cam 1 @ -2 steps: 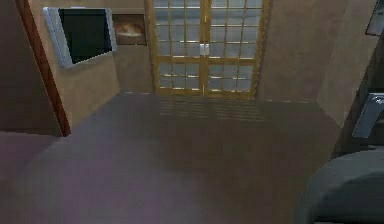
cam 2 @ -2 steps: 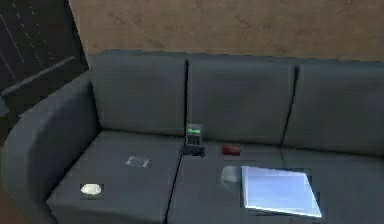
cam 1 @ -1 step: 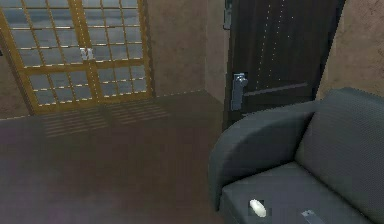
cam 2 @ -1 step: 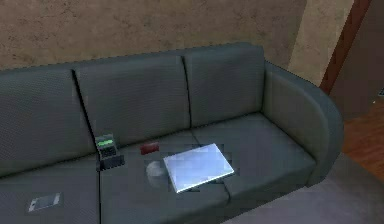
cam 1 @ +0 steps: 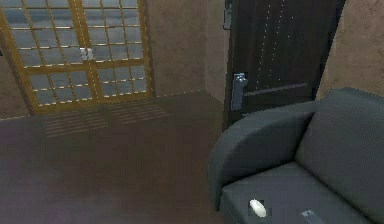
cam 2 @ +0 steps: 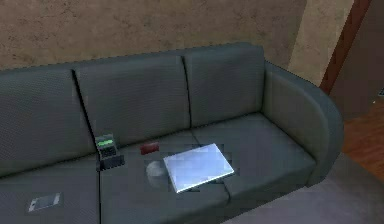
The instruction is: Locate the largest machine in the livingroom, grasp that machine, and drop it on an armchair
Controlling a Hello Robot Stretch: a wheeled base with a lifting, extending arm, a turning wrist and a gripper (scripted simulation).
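While the locating step looks done, a flat pale laptop (cam 2: 199,166) lies on the grey sofa (cam 2: 130,90); next, reach for it. State of the fingers: cannot tell.

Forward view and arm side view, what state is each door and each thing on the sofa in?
Yellow-framed glass double doors, shut.
Dark panelled door with metal handle, shut.
Pale grey flat laptop, lid down, lying flat on the seat of the dark grey sofa.
Small dark box with green top, standing upright on the seat.
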